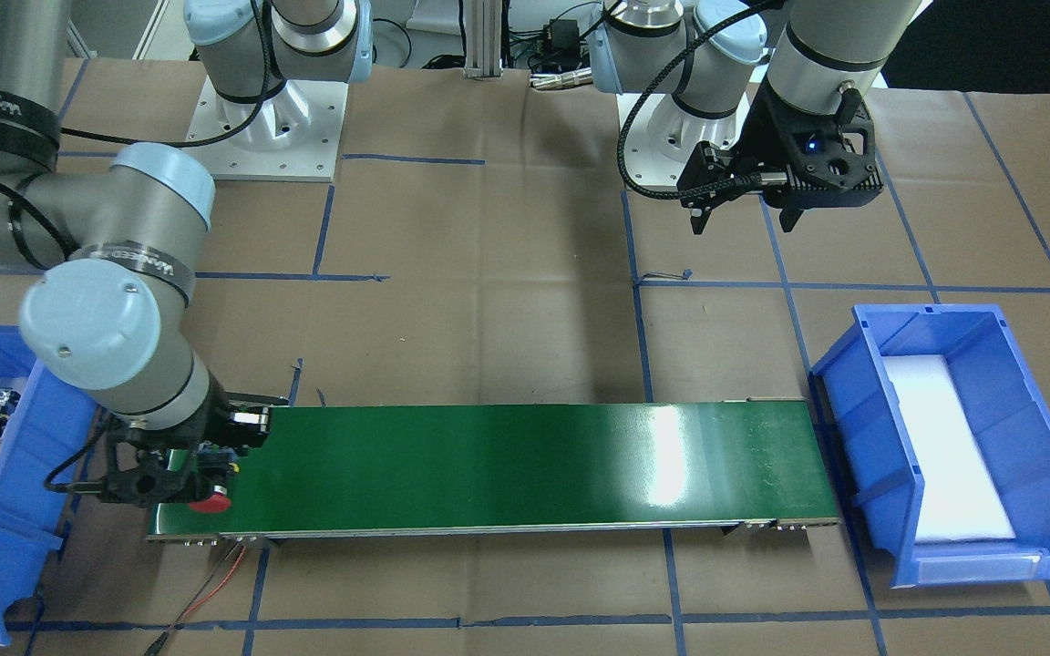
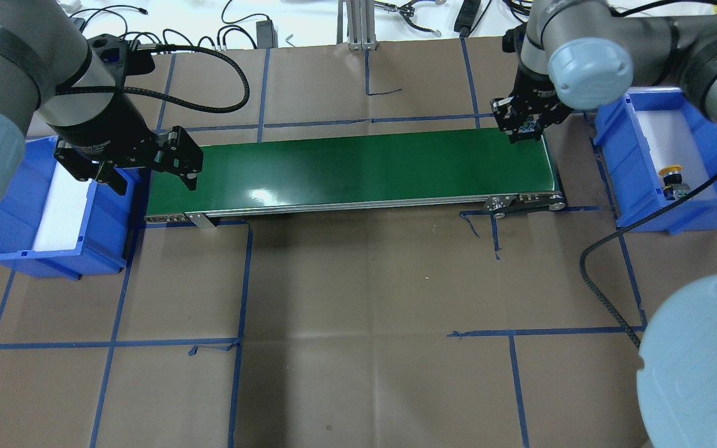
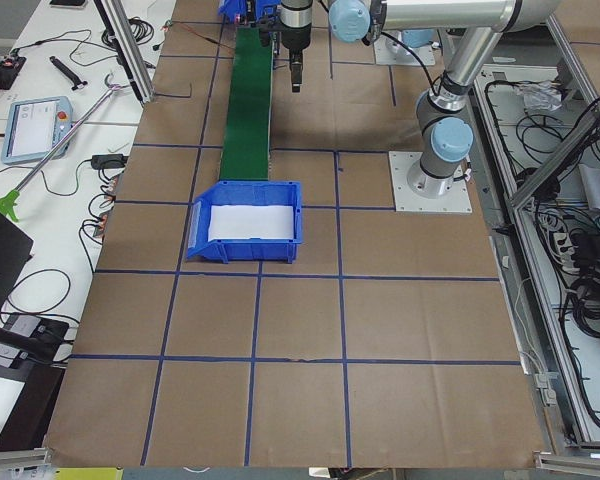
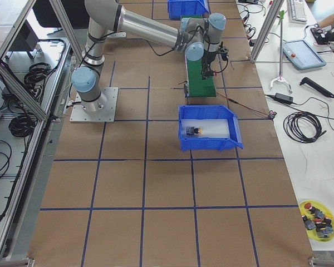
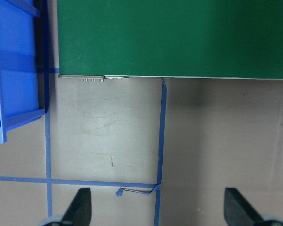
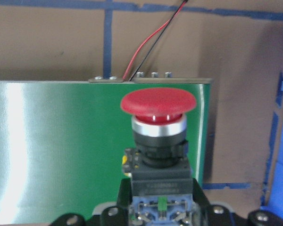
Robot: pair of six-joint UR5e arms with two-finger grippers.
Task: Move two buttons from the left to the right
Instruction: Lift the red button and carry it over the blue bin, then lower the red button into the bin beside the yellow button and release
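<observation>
You'll find the right gripper (image 2: 523,127) at the right-hand end of the green conveyor belt (image 2: 358,168), its jaws pinching the black-grey body of the red-capped button (image 6: 158,141). In the right wrist view the red mushroom cap points away from the camera, over the belt's last stretch, just short of its end rollers. You cannot tell from these views whether the button touches the belt or hangs just above it. The yellow-capped button (image 2: 671,174) lies on its side on the white liner inside the right blue bin (image 2: 613,162), beyond that end of the belt. At the other end, your left gripper (image 5: 156,202) hovers with its fingers (image 5: 80,209) spread wide and nothing between them. Its wrist camera looks down on brown paper crossed by blue tape. The belt's left end runs along the top of that view, and a corner of the left blue bin (image 2: 106,211) shows at its side. That bin holds a white foam liner (image 2: 63,211).
</observation>
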